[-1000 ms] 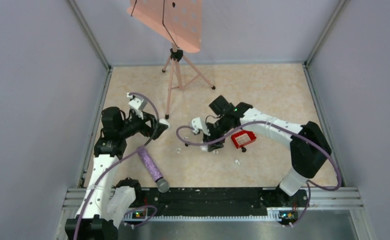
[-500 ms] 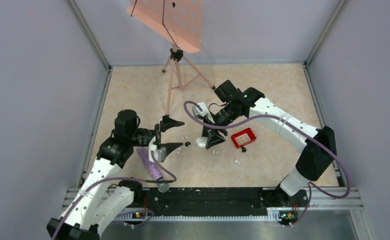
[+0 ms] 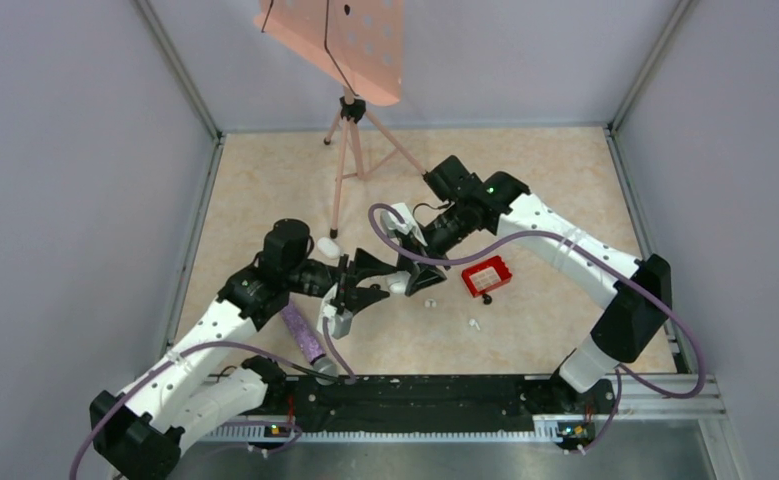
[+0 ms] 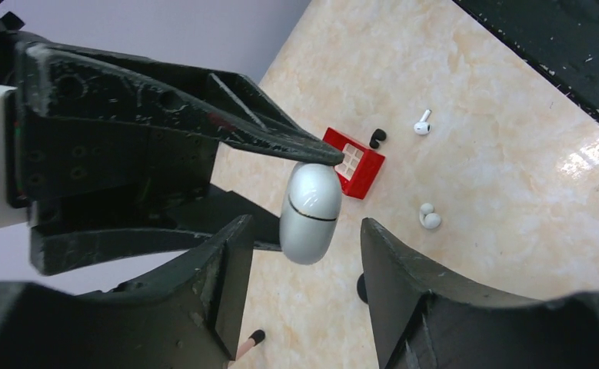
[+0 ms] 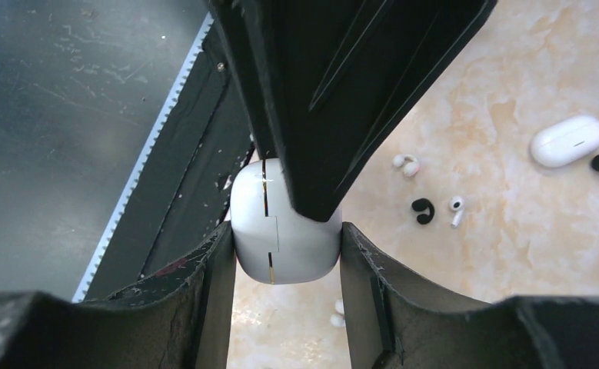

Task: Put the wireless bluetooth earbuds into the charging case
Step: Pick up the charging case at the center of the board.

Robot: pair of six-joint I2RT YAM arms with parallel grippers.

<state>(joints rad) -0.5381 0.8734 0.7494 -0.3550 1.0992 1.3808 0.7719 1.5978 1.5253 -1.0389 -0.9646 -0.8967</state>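
The charging case (image 5: 284, 223), a glossy white pebble with a thin seam, hangs above the floor with my right gripper (image 5: 286, 231) shut on its sides. In the left wrist view the case (image 4: 310, 213) sits between the fingers of my left gripper (image 4: 305, 231), which stands open with a gap on each side. In the top view the two grippers meet at mid-floor, left (image 3: 370, 280) and right (image 3: 405, 275). Loose earbuds lie on the floor: a white stemmed one (image 4: 422, 124), a black one (image 4: 376, 138) and a white pair (image 4: 429, 217).
A red square basket (image 3: 487, 274) sits just right of the grippers. A purple-handled microphone (image 3: 303, 335) lies near the left arm. Another white oval case (image 3: 327, 246) rests by the pink music stand's tripod (image 3: 348, 150). Grey walls enclose the floor.
My left arm has swung from the left side to the middle, and its jaws have narrowed around the case. The right arm raised the case earlier and has since barely moved.
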